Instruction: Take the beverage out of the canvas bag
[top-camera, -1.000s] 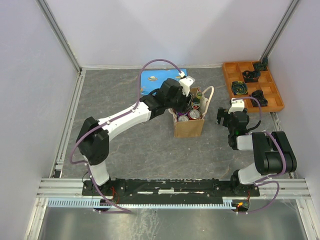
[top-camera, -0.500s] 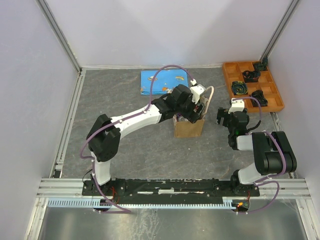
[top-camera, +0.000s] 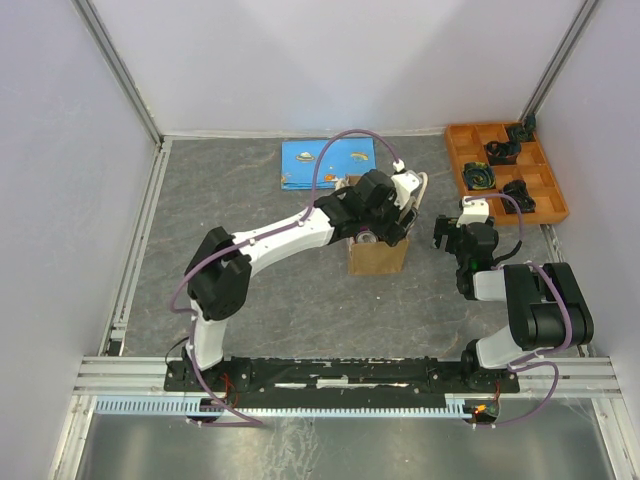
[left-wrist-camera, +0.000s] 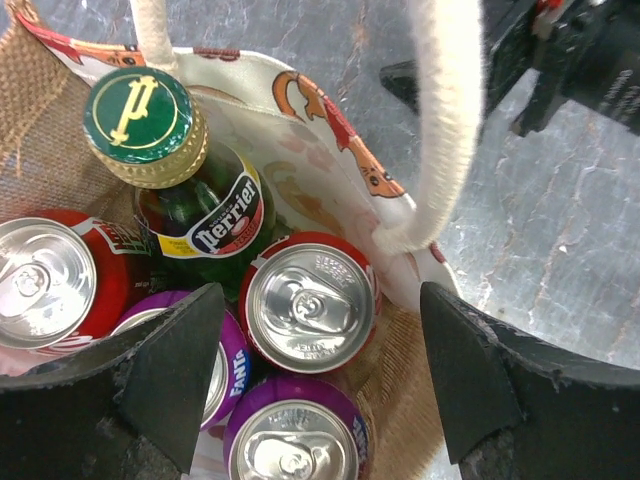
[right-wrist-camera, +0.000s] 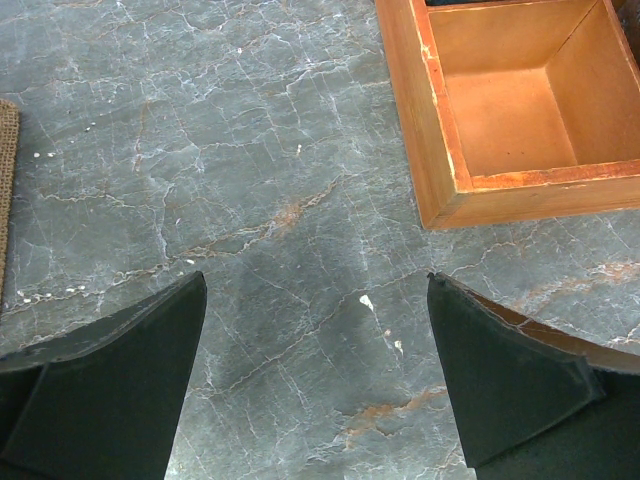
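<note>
The left claw (left-wrist-camera: 320, 300) hangs wide open over the canvas bag (top-camera: 378, 257), holding nothing, with a red can (left-wrist-camera: 310, 310) inside right under its gap. No drink is out yet; the can must be grabbed and lifted. The right claw (right-wrist-camera: 315, 290) is wide open and empty too, beside the orange tray (right-wrist-camera: 418, 100).

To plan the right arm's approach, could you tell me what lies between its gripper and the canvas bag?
Only bare table lies between the right gripper and the canvas bag, as the top and right wrist views show.
</note>
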